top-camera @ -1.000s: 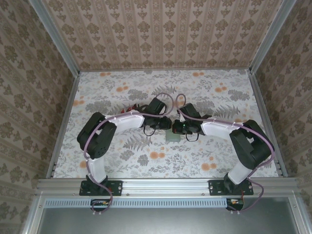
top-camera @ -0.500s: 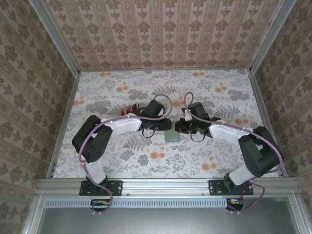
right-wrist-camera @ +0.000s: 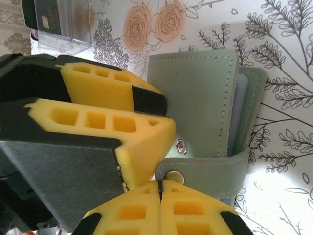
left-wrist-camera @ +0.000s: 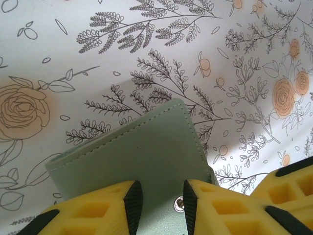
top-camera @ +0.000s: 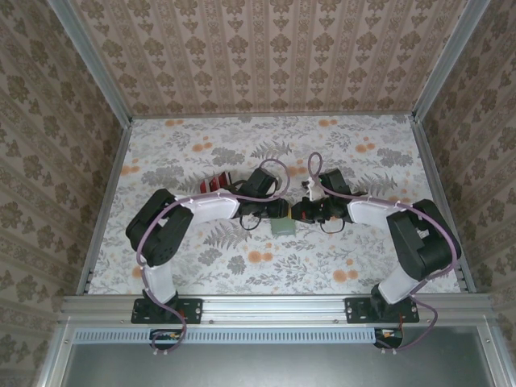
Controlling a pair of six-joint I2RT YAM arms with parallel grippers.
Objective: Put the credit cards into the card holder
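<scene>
Both my tools are meeting at the flat grey-green folding card holder point(top-camera: 284, 226), lying mid-desk point(top-camera: 201, 153).
My left tool point(left-wrist-camera: 161, 196) is resting slightly parted on its cover, gripping nothing. My right tool point(right-wrist-camera: 160, 193) is pressing its yellow pads together at the snap strap point(right-wrist-camera: 205, 169); whether it is pinching it, I cannot tell.

Occlusion and cropping around the card holder point(top-camera: 284, 228).
From above, the left gripper point(top-camera: 272, 212) and right gripper point(top-camera: 297, 213) cover its far edge; the left wrist view's bottom edge cuts its near part; the right wrist view crops a clear box point(right-wrist-camera: 63, 29), contents blurred.
</scene>
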